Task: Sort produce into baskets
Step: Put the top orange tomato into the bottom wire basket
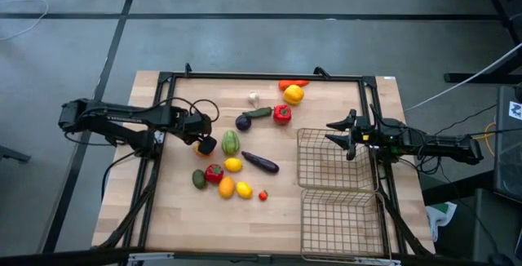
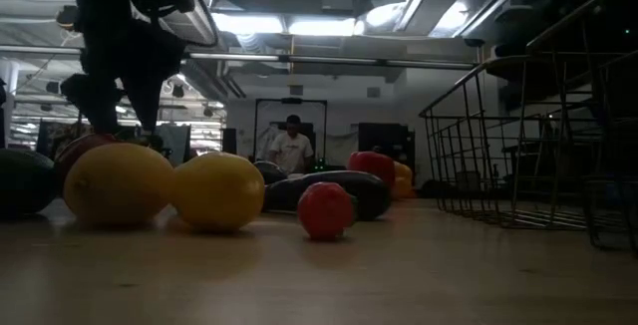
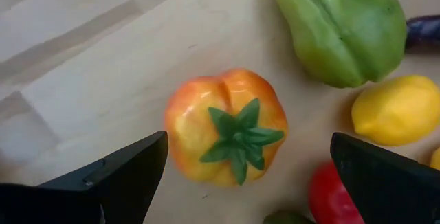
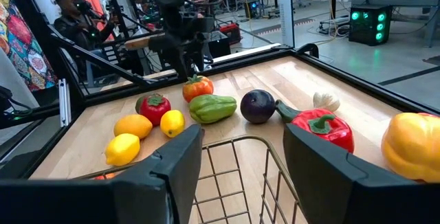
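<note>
Orange-yellow moulded plastic, by the look of it: the ribbed toy tomato with the green star-shaped stem (image 3: 225,126) sits on the pale wooden tabletop (image 1: 175,217) directly under your left gripper (image 1: 205,142), whose fingers stand wide apart on either side of it, holding nothing. Judge it light, rigid and glossy, so likely slippery; take it across its widest girth, pads on the flat between ribs, and stay off the stem, which gives no purchase. Just beside it lies the lumpy green pear-shaped squash (image 3: 340,26), with a smooth yellow lemon (image 3: 399,108) and a red tomato (image 3: 337,196) close by, so come straight down or you may knock the neighbours rolling. Moving right, the long glossy purple eggplant (image 1: 260,162) lies alone near the middle; it would probably pivot in a grip unless taken mid-length. Further back are the red bell pepper (image 1: 281,114), the yellow bell pepper (image 1: 294,95) and the small white garlic bulb (image 1: 254,98). At the right side stand the two square shallow wire-mesh baskets (image 1: 326,176), neither holding any produce that you can see. Your right gripper (image 1: 342,135) hovers over the far basket's rim, fingers partly apart and gripping nothing.
</note>
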Robot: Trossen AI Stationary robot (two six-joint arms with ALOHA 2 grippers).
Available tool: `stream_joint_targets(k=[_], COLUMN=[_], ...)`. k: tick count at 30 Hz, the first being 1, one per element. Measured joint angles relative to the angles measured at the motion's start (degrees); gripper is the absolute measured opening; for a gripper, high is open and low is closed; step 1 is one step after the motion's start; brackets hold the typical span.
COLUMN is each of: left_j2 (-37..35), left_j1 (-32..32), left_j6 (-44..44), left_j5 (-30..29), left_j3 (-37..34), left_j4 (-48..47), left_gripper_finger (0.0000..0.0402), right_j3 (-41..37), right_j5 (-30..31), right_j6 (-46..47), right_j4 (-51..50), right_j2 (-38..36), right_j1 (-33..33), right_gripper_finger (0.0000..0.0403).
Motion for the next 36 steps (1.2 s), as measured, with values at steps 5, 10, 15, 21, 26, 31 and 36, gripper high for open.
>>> stream_joint_targets(k=[5, 10, 15, 21, 26, 31, 36], left_j2=[0.0, 0.0, 0.0, -0.02, 0.0, 0.31, 2.04], left_j1=[-1.68, -2.65, -3.13, -3.13, -3.13, -3.13, -3.13], left_j6=[-1.09, -3.26, -3.4, -3.52, -2.91, -1.68, -0.56], left_j5=[-0.02, -0.09, -0.25, -0.55, -2.07, -2.84, -2.84], left_j3=[-1.75, -4.06, -5.88, -8.21, -8.33, -8.33, -8.24], left_j4=[1.83, 3.94, 6.22, 9.41, 10.18, 10.33, 10.76], left_gripper_finger=[0.04, 0.04, 0.04, 0.04, 0.04, 0.04, 0.04], right_j3=[0.0, 0.0, 0.0, 0.0, 0.0, 0.0, 0.0], right_j5=[0.0, 0.0, 0.0, 0.0, 0.0, 0.0, 0.0], right_j6=[0.0, 0.0, 0.0, 0.0, 0.0, 0.0, 0.0], right_j4=[0.0, 0.02, 0.02, 0.02, 0.0, 0.02, 0.0], right_j2=[0.0, 0.0, -0.01, 0.0, 0.01, -0.01, 0.01], right_j1=[-0.01, -0.01, -0.01, -0.01, 0.01, -0.01, 0.01], right_gripper_finger=[0.0204, 0.0204, 0.0204, 0.0204, 0.0204, 0.0204, 0.0204])
